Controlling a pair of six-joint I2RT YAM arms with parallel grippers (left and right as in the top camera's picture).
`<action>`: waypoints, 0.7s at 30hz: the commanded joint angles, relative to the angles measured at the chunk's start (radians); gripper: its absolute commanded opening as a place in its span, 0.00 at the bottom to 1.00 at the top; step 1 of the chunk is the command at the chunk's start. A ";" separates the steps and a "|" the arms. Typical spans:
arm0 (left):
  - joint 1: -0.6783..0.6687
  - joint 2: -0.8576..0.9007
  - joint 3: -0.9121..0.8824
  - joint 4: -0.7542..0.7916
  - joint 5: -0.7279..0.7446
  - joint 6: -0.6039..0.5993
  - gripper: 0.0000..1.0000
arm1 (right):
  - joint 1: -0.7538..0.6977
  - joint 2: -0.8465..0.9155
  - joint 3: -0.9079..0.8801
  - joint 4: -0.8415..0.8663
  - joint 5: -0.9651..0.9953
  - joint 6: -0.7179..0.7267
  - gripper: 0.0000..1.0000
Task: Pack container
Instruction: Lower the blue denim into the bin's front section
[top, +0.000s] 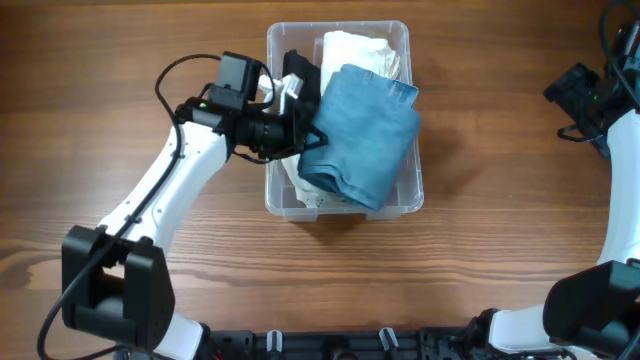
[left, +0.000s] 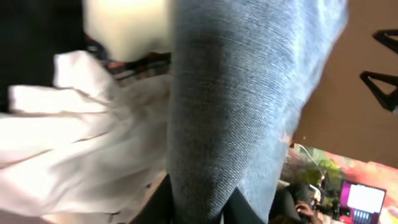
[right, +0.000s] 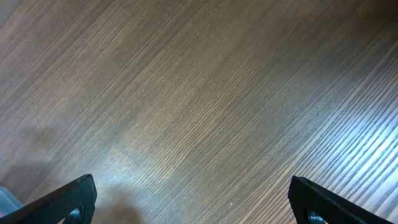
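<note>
Currently L gripper (top: 300, 128) sits inside container (top: 345, 212), beside denim (top: 365, 130).

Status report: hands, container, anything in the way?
Left hand at denim cloth, grip unclear. Right hand open over table. Container holds white cloth, denim on top. Nothing blocking.

One clear container (top: 285, 207), one blue denim garment (top: 362, 135), at least one white cloth (top: 360, 52), two robot arms, the left arm (top: 165, 185) and right arm (top: 590, 300), one table (top: 500, 200).

Our left arm (top: 165, 180) reaches forward and inward, the left gripper (top: 302, 105) turned sideways, its jaw gap unclear; our right gripper (right: 193, 199) points down, jaws spread wide.
</note>
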 joint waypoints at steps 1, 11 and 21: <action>0.045 0.011 0.010 -0.043 -0.095 0.048 0.34 | 0.000 0.005 -0.002 0.003 0.006 0.013 1.00; 0.045 -0.073 0.121 -0.058 -0.200 0.131 0.88 | 0.000 0.005 -0.002 0.003 0.006 0.013 1.00; -0.181 -0.153 0.224 -0.001 -0.294 0.127 0.10 | 0.000 0.005 -0.002 0.003 0.006 0.013 1.00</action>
